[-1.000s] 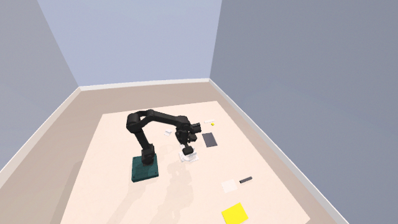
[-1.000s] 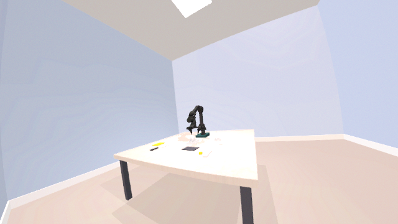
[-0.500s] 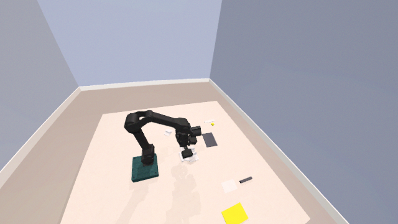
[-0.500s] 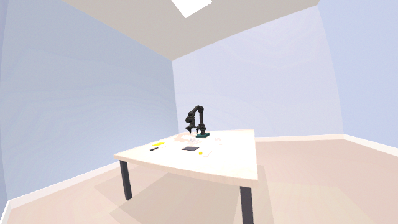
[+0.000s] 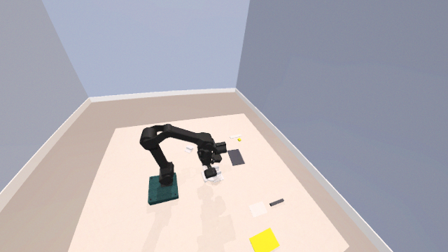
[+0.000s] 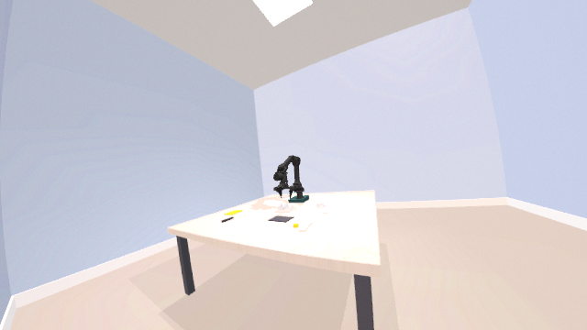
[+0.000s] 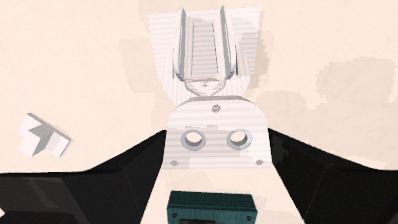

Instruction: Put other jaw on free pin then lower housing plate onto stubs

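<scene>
My gripper is shut on the white housing plate, its fingers at the plate's left and right edges. The plate has two large holes and three small ones. In the wrist view, the white base lies beyond the plate, on the table. Two upright jaws, a left one and a right one, stand side by side and nearly parallel on it. The plate's rounded edge overlaps the near end of the base in this view. The pins, stubs and gear teeth cannot be made out.
A small white angled piece lies left in the wrist view. A dark flat plate, a white bar, a yellow cube, a dark bar, a white square and a yellow square lie around.
</scene>
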{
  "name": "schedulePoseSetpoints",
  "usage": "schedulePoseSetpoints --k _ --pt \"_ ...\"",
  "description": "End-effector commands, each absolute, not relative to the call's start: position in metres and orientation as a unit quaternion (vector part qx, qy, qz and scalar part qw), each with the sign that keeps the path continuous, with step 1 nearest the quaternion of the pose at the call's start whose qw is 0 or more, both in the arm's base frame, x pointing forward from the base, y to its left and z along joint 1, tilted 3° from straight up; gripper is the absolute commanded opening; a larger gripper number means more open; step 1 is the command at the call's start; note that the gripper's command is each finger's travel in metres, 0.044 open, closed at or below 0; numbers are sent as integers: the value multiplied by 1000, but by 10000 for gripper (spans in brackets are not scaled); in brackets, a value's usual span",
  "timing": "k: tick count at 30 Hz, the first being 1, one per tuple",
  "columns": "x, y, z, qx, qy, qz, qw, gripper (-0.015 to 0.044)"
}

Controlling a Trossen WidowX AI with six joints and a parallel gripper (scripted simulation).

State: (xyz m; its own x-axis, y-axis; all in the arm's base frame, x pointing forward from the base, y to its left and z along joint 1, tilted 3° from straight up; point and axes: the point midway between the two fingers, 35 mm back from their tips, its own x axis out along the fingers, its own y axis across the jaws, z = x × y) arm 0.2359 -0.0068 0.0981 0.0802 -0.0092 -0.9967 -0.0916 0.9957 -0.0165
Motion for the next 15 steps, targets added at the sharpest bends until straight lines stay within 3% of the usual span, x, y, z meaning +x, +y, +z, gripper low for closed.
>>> schedulePoseSetpoints --k 1,15 --pt "235 -6 98 -37 678 30 733 351" --pt "232 -1 98 -36 678 29 733 351"
